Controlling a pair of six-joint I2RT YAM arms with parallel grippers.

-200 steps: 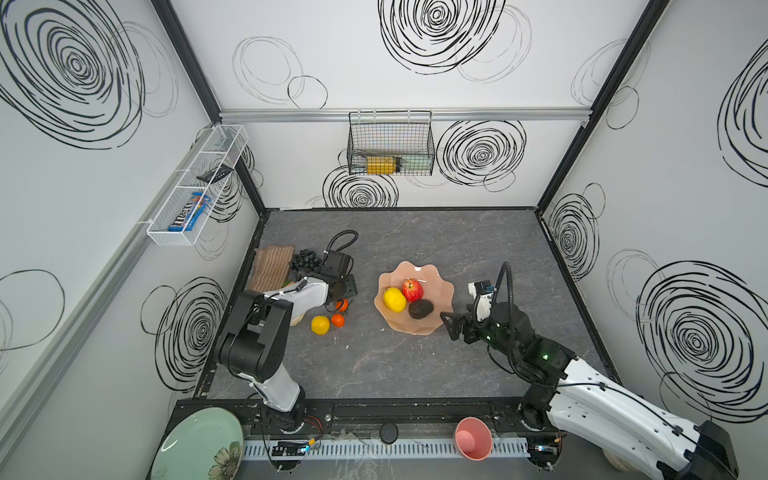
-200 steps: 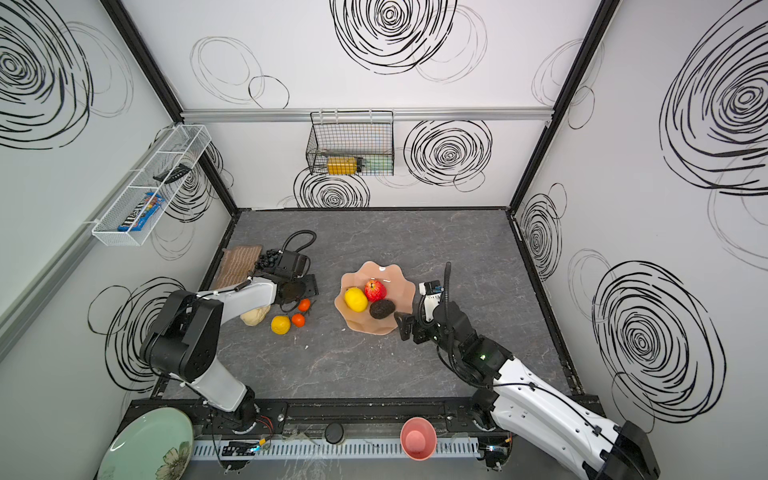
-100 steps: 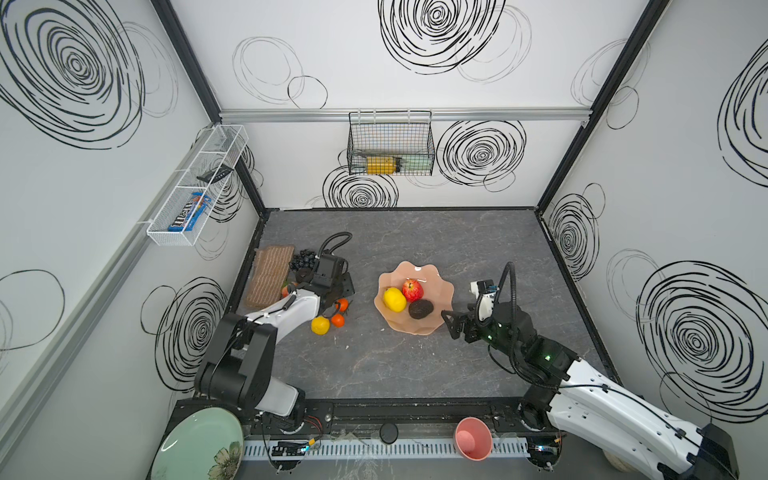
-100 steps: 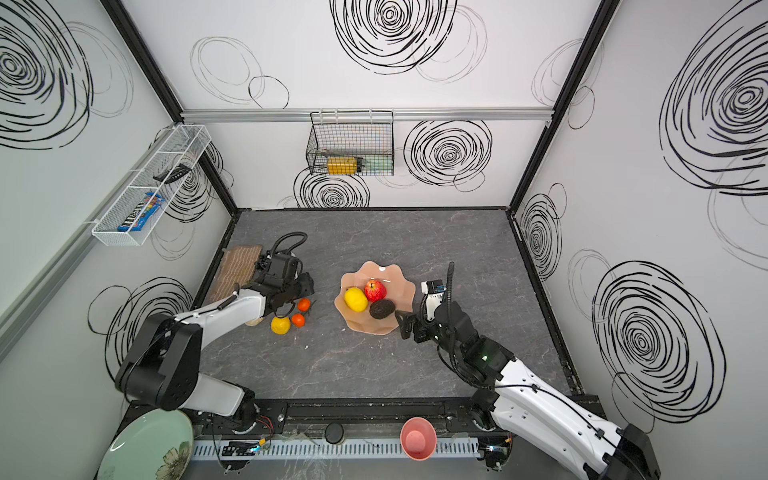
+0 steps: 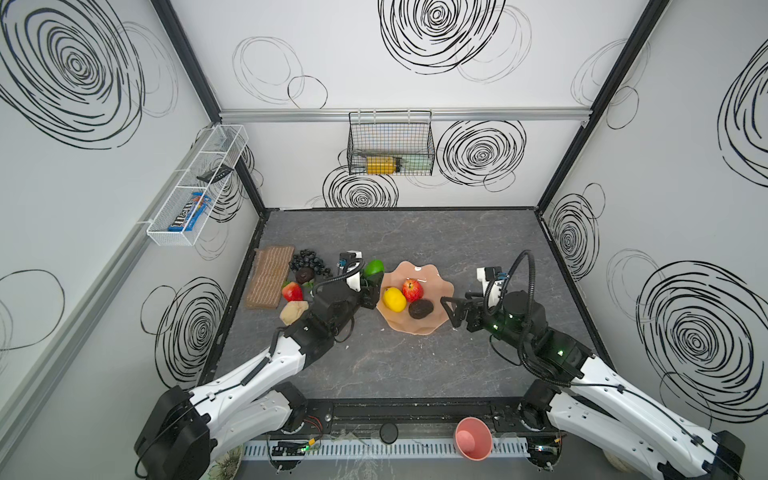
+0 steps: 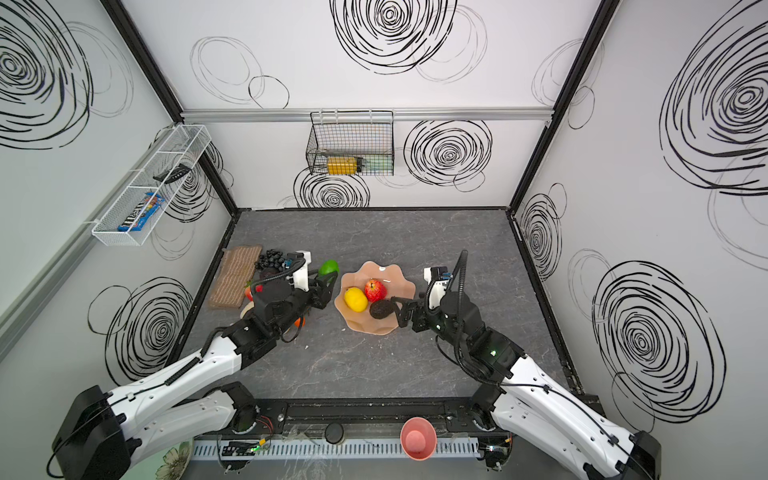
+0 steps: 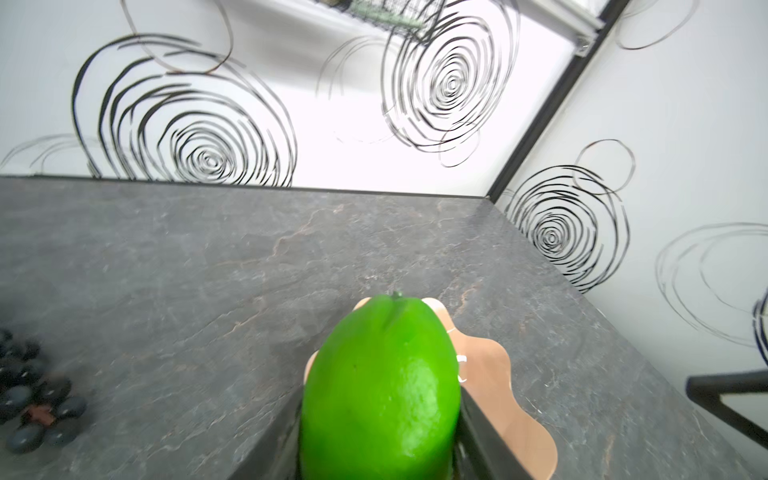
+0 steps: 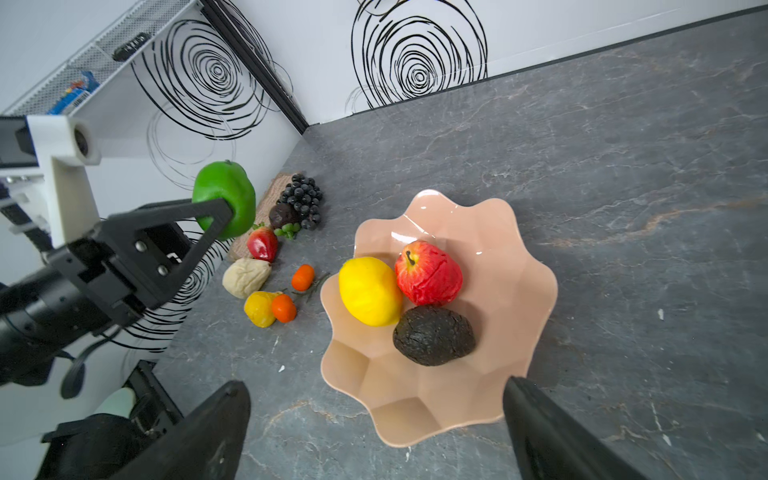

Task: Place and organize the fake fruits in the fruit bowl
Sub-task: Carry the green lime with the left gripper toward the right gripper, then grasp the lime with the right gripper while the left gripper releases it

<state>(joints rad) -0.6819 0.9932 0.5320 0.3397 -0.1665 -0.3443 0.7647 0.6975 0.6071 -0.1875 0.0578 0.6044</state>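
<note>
Holding a green lime [image 5: 373,267], the left gripper [image 5: 375,280] is closed narrow on it, one black finger on each side, as is confirmed in the left wrist view. The lime is raised off the table [image 5: 399,232] and sits at 10 o'clock of the fruit bowl [image 5: 436,328], just outside the scalloped rim.

Change from one second ago: the left gripper was then low among the loose fruits with the arm folded back. Now the arm is stretched out and the lime has been lifted and brought over to the bowl's edge.

The right gripper [image 5: 451,311] is spread wide with nothing between its fingers. It is at 4 o'clock of the bowl, close to the rim, and has risen a little since the earlier frames.

Bowl contents are unchanged:
- lemon [image 5: 394,299] at 9 o'clock of the bowl's centre
- apple [image 5: 412,290] at 12 o'clock
- avocado [image 5: 420,309] at 5 o'clock
- all three touching

Still on the table, at 9 o'clock of the bowl:
- grape bunch [image 5: 306,262]
- strawberry [image 5: 292,291]
- pear [image 5: 293,311]
- two oranges [image 8: 302,277] and a second lemon [image 8: 259,308], seen in the right wrist view and hidden under the left arm in both top views

A brown mat [image 5: 269,276] lies past the loose fruits, by the left wall.
</note>
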